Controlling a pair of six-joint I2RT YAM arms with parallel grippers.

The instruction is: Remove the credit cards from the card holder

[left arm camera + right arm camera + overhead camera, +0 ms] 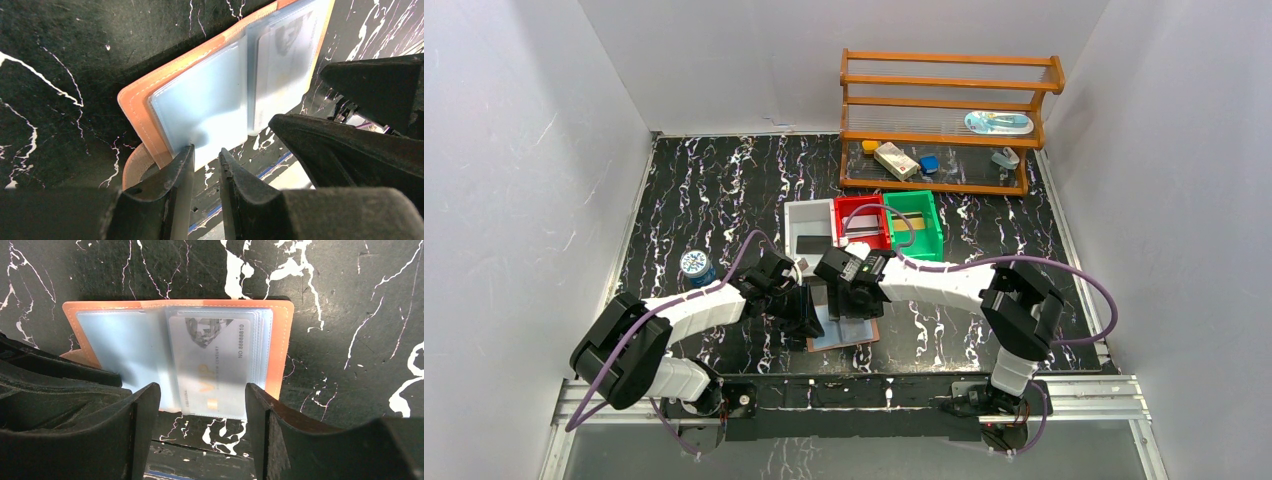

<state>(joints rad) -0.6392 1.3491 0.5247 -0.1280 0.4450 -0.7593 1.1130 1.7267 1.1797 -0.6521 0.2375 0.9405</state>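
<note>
Card holder (282, 347) is being seen lying open and flat on the black marbled table (724, 190), tan-orange leather underneath, pale blue sleeves facing up. From the top view it is being placed at the near edge of the table, about midway between the two arm bases.

One credit card (215, 365) is being shown whitish-grey inside the front sleeve of the right-hand half, with "VIP" and a number printed on it. More sleeves are being seen stacked behind it; their contents cannot be told. The left-hand sleeve is being seen pale and blurred. A strap tab (131, 167) is being seen curling out from under the holder's left corner.

Right gripper (200, 392) is being held spread wide just at the lower edge of the carded half, one finger to each side of the card, nothing being grasped.

Left gripper (206, 152) is being held over the lower edge of the left half, jaws drawn nearly together with a narrow gap. The sleeve's edge is being seen between the tips; whether it is being pinched cannot be told.

Further out, beyond both grippers, a white bin (796, 215), a red bin (854, 207) and a green bin (929, 235) are being seen side by side. A small blue-lidded jar (694, 264) is being noted to the left, and a wooden rack (944, 87) at the far wall.
</note>
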